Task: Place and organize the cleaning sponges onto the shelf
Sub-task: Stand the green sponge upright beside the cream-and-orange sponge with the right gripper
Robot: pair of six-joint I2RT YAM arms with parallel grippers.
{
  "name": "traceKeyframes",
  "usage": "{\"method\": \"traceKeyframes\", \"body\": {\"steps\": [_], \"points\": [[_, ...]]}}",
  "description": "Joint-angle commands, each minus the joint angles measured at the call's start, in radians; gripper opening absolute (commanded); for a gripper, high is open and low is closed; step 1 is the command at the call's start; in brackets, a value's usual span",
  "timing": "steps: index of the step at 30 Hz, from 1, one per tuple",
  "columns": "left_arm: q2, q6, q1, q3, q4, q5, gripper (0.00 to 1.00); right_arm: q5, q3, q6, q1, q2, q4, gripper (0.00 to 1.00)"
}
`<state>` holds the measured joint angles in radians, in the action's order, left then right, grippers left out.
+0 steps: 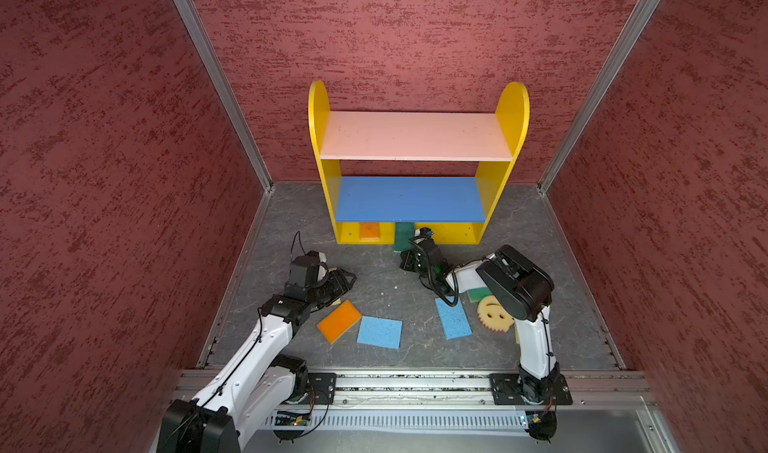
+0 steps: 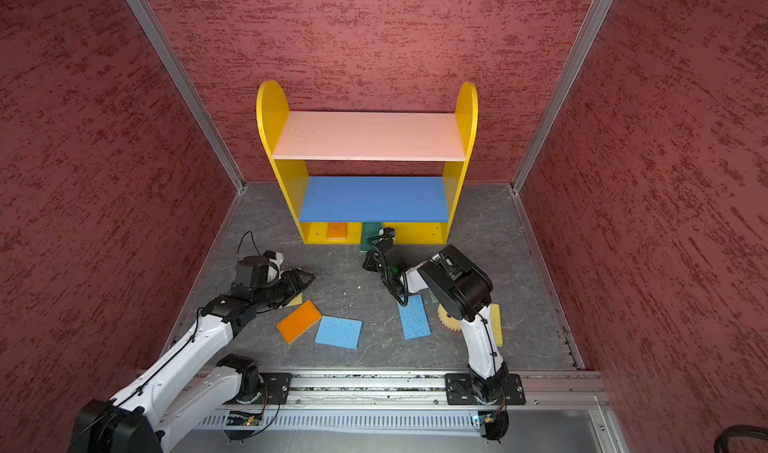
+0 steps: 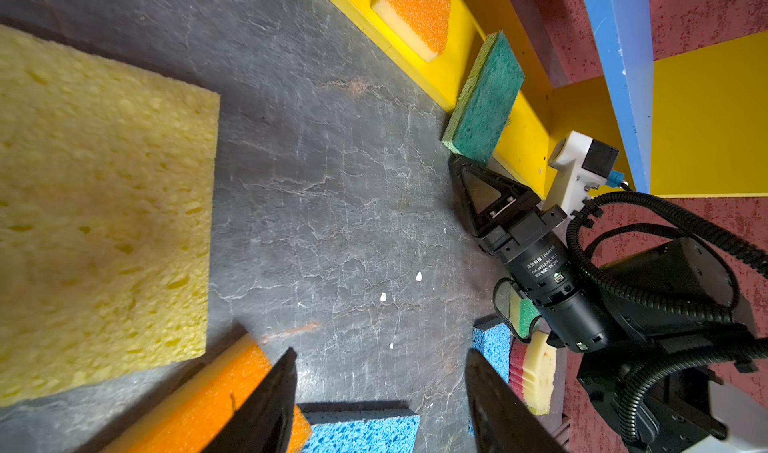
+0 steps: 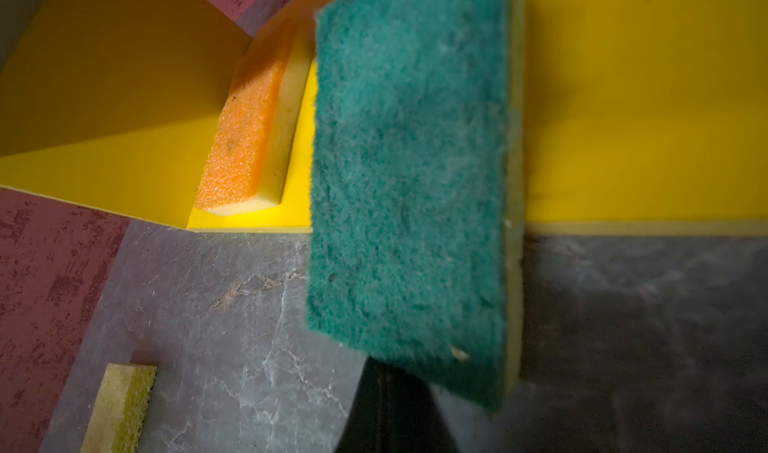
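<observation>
Right wrist view: dark green sponge (image 4: 407, 201) hanging at the bottom board of the shelf (image 1: 319, 110).
Right fingers (image 3: 482, 193) are shut, empty, pushing its front end beside the lone shelved orange sponge (image 1: 369, 230); left fingers (image 3: 266, 409) are gaping wide, empty; most loose sponges (image 1: 379, 332) are lying before the shelf.

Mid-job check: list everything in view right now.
shelf: one, yellow sides, pink, blue and yellow boards, at back.
orange sponges: two, bottom board and table.
blue sponges: two, table.
yellow sponges: two, table, left and right sides.
smiley sponge: one, yellow, table right.
light green sponge: one, table right, partly hidden.
dark green sponge: one, lying over bottom board's front edge.
left hand: open, empty.
right hand: shut, empty, against dark green sponge.
</observation>
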<state>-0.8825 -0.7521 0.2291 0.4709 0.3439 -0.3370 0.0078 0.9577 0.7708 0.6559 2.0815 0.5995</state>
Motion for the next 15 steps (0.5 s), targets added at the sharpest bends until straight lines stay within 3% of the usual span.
{"method": "traceKeyframes", "body": {"steps": [1, 15], "points": [[0.013, 0.007, -0.008, -0.017, 0.005, -0.003, 0.64, -0.006, 0.003, 0.040, -0.016, 0.031, -0.005, 0.00], [0.026, -0.003, -0.007, -0.023, 0.012, 0.000, 0.64, -0.031, 0.040, 0.068, -0.038, 0.036, 0.031, 0.00]]}}
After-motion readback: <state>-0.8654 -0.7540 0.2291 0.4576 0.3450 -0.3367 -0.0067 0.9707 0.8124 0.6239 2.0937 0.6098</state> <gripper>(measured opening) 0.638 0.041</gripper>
